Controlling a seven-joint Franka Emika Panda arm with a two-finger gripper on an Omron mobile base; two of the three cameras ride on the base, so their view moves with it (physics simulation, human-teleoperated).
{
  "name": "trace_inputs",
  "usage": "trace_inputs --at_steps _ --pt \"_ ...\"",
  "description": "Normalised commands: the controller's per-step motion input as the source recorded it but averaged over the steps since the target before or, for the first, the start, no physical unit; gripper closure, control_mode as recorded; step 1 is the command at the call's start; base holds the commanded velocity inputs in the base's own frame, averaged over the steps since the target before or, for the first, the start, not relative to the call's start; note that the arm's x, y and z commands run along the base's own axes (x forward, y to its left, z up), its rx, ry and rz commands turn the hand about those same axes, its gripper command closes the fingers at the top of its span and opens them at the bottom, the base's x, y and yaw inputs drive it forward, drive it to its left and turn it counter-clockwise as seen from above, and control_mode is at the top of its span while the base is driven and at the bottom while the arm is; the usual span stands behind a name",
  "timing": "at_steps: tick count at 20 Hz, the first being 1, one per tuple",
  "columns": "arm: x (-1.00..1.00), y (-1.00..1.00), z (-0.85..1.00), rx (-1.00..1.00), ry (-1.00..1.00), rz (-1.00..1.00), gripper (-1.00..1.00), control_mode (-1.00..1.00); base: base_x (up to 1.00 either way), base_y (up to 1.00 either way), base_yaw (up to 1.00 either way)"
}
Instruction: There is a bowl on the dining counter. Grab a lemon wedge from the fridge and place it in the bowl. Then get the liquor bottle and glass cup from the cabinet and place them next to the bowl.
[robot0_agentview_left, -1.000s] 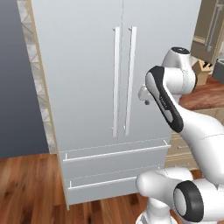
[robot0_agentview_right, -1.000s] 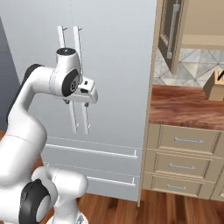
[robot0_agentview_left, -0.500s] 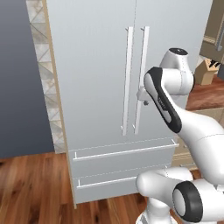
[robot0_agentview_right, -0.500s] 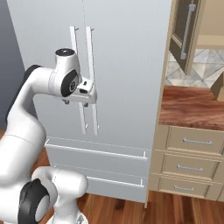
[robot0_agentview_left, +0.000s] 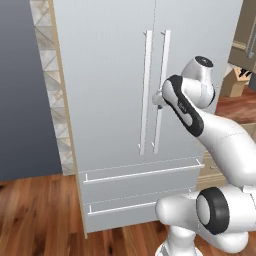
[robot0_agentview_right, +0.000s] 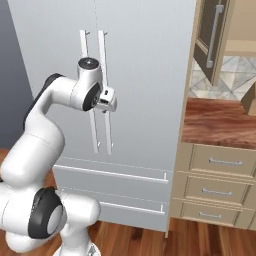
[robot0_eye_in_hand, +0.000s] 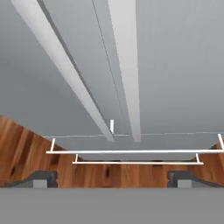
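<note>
The fridge (robot0_agentview_left: 130, 115) stands shut, a tall pale grey unit with two long white vertical handles (robot0_agentview_left: 154, 90) side by side at the seam of its doors and two drawers (robot0_agentview_left: 140, 187) below, each with a thin horizontal bar. The end effector (robot0_agentview_right: 107, 102) is raised in front of the handles, close to their middle stretch but not closed on either. In the hand view its two dark fingertips (robot0_eye_in_hand: 41, 178) sit far apart at the bottom corners — jaws spread wide, holding nothing — and the handles run down the frame toward the drawer bars, with wood floor (robot0_eye_in_hand: 26, 148) beyond. To the fridge's right, a wood-grain table (robot0_agentview_right: 220, 122) tops beige drawer units (robot0_agentview_right: 217, 187) with silver bar handles, and above it hangs a tan wall cabinet (robot0_agentview_right: 210, 35).
</note>
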Motion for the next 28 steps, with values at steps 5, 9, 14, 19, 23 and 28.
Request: trace_inputs --at_steps 5,9,14,19,23,28 --pt "0.86 0.0 0.0 0.06 -0.08 0.0 -1.0 -1.0 0.0 0.0 0.0" --pt "0.87 0.0 -0.1 0.04 -0.07 0.0 -1.0 -1.0 0.0 0.0 0.0" --pt "0.46 0.0 -0.26 0.0 -0.05 0.0 -1.0 -1.0 0.0 0.0 0.0" --pt "0.46 0.0 -0.28 0.0 -0.13 0.0 -1.0 -1.0 0.0 0.0 0.0" --pt "0.51 0.0 -0.21 0.01 -0.14 0.0 -1.0 -1.0 0.0 0.0 0.0" --pt "0.4 0.0 -0.22 0.0 -0.08 -0.02 1.0 -1.0 0.0 0.0 0.0"
